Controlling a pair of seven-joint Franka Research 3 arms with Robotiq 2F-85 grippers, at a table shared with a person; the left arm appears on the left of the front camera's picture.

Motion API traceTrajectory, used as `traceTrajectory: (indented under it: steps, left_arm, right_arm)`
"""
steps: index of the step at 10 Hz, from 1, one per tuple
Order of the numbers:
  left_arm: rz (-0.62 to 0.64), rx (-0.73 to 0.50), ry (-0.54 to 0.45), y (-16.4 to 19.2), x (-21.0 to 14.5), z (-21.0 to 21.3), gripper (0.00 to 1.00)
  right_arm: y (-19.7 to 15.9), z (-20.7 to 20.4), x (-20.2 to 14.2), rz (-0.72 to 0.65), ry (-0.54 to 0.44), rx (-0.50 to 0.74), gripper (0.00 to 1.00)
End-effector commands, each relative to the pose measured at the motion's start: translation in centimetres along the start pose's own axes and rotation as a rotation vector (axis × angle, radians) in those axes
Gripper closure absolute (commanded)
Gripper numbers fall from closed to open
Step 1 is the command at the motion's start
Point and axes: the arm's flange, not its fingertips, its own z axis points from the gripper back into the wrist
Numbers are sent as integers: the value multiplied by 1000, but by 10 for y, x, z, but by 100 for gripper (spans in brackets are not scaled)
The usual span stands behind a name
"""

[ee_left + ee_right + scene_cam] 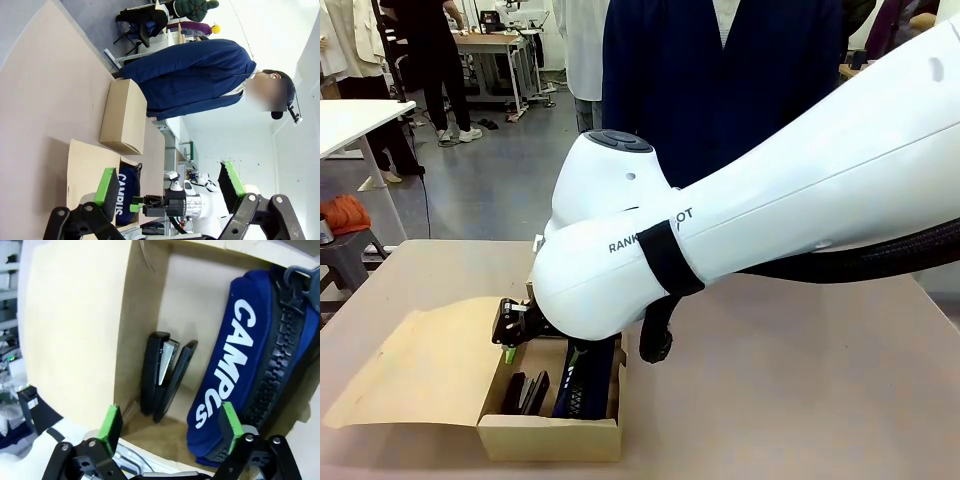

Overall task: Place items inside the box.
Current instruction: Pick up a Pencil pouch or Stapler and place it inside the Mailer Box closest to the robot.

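An open cardboard box (548, 436) sits at the table's near left, its flap (420, 375) folded out to the left. Inside lie a black stapler (525, 392) and a long navy pencil case (584, 388). My right arm reaches across from the right, and its gripper (540, 352) hangs open just above the box with nothing in it. Looking down between the right gripper's (170, 426) green pads, I see the stapler (162, 374) on edge beside the pencil case (235, 375), lettered CAMPUS. My left gripper (168, 182) stands open and holds nothing, well back from the box (87, 170).
A second, closed cardboard box (122, 117) stands on the table beyond the open one. A person in a navy jacket (720, 90) stands at the far edge. The right arm's white body (770, 210) spans the middle of the table.
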Motion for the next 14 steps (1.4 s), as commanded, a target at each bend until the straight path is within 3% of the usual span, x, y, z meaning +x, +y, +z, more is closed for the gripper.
traceTrajectory:
  steps: [1, 3, 5, 7, 9, 11, 12, 13, 14]
  left_arm:
    - [-14, -24, -6, -1, 0, 0, 0]
    - [-14, -24, -6, -1, 0, 0, 0]
    - [-14, -24, -6, -1, 0, 0, 0]
    - [-14, -24, -6, -1, 0, 0, 0]
    - [-14, -24, -6, -1, 0, 0, 0]
    - [-14, -24, -6, -1, 0, 0, 0]
    - [-14, -24, -6, -1, 0, 0, 0]
    - [-14, -24, -6, -1, 0, 0, 0]
    - [-14, -24, -6, -1, 0, 0, 0]
  right_arm:
    - [-5, 3, -11, -30, -48, -4, 0]
    - [-11, 18, -14, 65, 32, 47, 0]
    - [-45, 75, -17, 135, 161, 199, 0]
    - [-117, 144, -33, 18, 215, 286, 0]
    - [-193, 196, -65, -17, 188, 439, 0]
    - [-267, 221, -97, -79, 149, 617, 0]
    - [-315, 228, -121, -179, 138, 731, 0]
    - [-364, 228, -142, -202, 155, 887, 0]
    - [-408, 220, -169, -179, 102, 1051, 0]
